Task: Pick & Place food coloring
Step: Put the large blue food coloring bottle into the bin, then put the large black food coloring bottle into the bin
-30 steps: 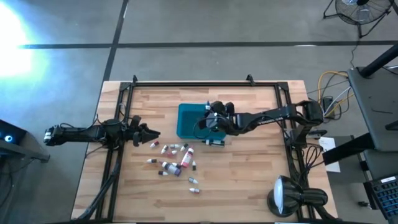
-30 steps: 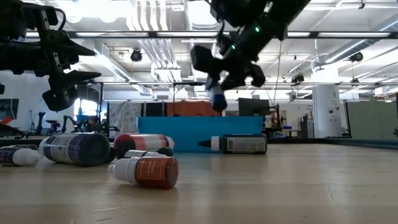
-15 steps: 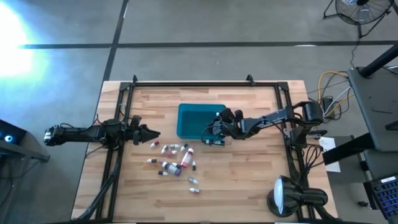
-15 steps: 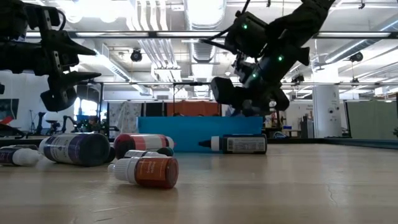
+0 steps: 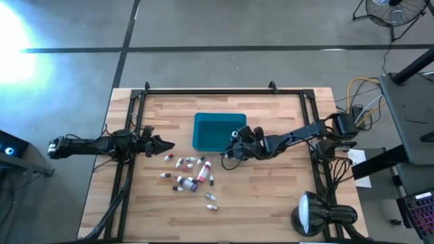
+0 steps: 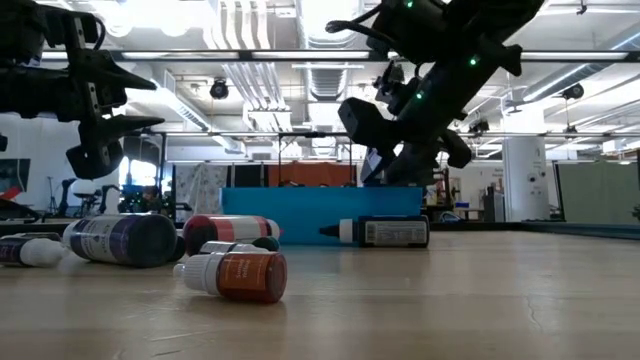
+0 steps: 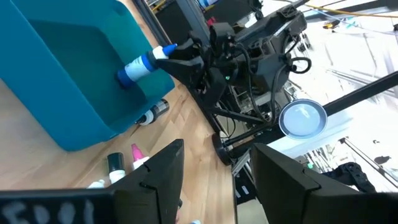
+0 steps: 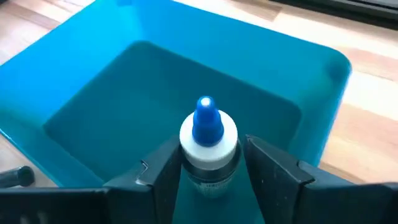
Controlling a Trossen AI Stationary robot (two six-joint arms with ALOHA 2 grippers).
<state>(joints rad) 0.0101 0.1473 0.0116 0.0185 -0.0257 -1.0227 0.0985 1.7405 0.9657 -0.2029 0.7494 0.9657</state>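
Since 1 s ago: right arm pulled back from over the bin [image 5: 218, 131] centre to its right near corner, pincer [image 5: 239, 139] now lower and more tilted; left arm same spot; loose bottles [image 5: 191, 172] on the bench [image 5: 271, 196] unmoved.

Progress: early, by the look of it. Bin interior visible in right wrist view [image 8: 155, 81] shows no bottle inside, though not all of the floor is seen. One blue-cap bottle [image 8: 208, 140] clamped between right pincer [image 8: 209, 163] fingers, tip pointing up, away from the bin, poised over/at the bin's edge – not yet dropped. Same bottle seen from left wrist view [image 7: 144, 62], hanging above the bin wall [image 7: 74, 124].

Left to do: release this one, then fetch the rest – roughly a dozen lying in a cluster on the bench near the bin, between both arms; one dark bottle [image 6: 378, 232] on its side just beside the bin front.

Left pincer [image 5: 161, 144] hovers at bench's left, just beside the cluster, jaws apart, holding nothing [image 7: 214, 180].

Bottle look: tiny dropper type, white collar, bright blue conical tip, blue body w/ printed label, mostly hidden by fingers. Others in low view: red-label one [image 6: 236, 276] and dark purple one [image 6: 120, 240], all lying flat, caps on.
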